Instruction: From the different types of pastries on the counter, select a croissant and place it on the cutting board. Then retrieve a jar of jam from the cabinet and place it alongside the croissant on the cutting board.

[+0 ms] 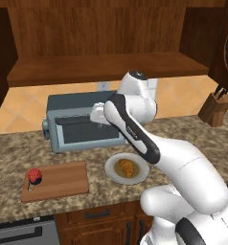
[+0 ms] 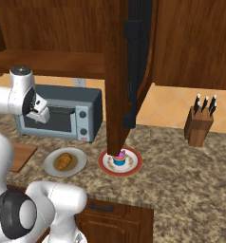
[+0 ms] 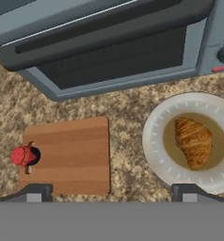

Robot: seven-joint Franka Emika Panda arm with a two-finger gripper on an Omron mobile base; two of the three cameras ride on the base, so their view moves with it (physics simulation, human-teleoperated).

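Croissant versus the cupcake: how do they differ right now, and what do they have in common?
The croissant is golden-brown, ridged and lies flat; the cupcake is smaller, pink on top with a blue wrapper, and stands upright. The croissant sits on a white plate with an olive centre near the cutting board; the cupcake sits on a red-rimmed plate, further from the board. Both rest on plates on the counter, neither on the board.

Arm raised, elbow bent, hand pointing down; fingers spread wide, holding nothing.
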